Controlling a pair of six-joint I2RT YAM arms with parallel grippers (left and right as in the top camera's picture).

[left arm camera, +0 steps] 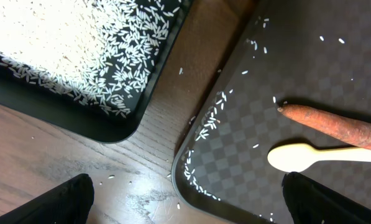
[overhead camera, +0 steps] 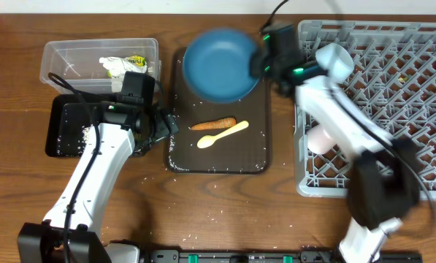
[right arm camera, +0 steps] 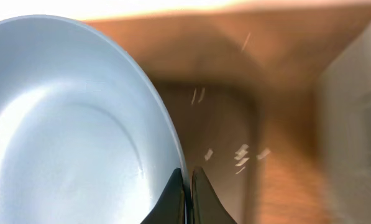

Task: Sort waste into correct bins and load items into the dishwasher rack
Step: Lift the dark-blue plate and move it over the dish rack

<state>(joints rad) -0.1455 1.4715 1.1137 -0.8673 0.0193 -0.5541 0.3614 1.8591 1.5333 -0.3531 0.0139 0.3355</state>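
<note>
At the desk's far-left corner, a clear tub (overhead camera: 66,52) holds crumpled paper (overhead camera: 120,67). Just nearer the front edge, a black tray (overhead camera: 51,126) carries rice (left arm camera: 61,50). The left claw (overhead camera: 165,126) hangs wide open and empty over the gap between the black tray and the brown tray (overhead camera: 225,157). The carrot (overhead camera: 212,124) and spoon (overhead camera: 221,134) lie just to its right. Toward the far edge, the right claw (right arm camera: 188,196) is closed on the blue plate (overhead camera: 218,66), pinching its right rim. The rack (overhead camera: 400,80) fills the right edge.
</note>
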